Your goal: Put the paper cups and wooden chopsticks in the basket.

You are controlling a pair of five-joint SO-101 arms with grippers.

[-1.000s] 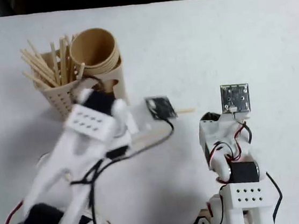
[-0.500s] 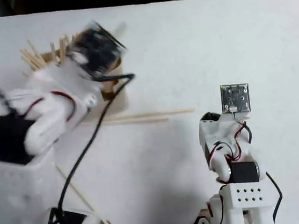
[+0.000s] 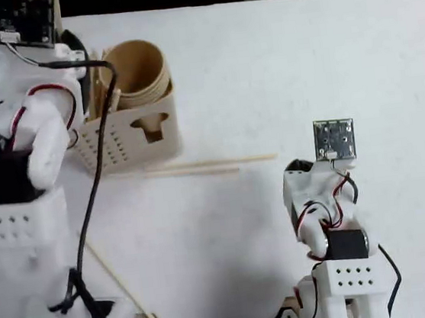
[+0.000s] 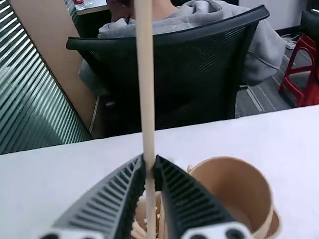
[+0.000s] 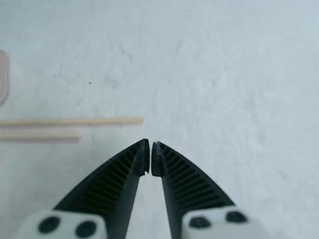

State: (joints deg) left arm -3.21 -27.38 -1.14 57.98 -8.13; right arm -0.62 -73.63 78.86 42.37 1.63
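Stretching away from the basket (image 3: 129, 134) on the right arm's side, the white table (image 3: 301, 57) lies bare and roomy, while its far edge runs close behind the basket. The basket is a pale perforated tub holding stacked tan paper cups (image 3: 135, 72) and a bunch of thin wooden sticks (image 3: 93, 80). The left gripper (image 4: 149, 164) hangs above the basket, its jaws pinched on one upright chopstick (image 4: 144, 74) that rises well past the tips, with the cups just below. Two loose chopsticks (image 3: 198, 167) lie side by side just in front of the basket, and another stick (image 3: 114, 270) lies slanted nearer the arm bases. The right gripper (image 5: 149, 158) sits closed and empty, well apart from the basket, near the pair's ends.
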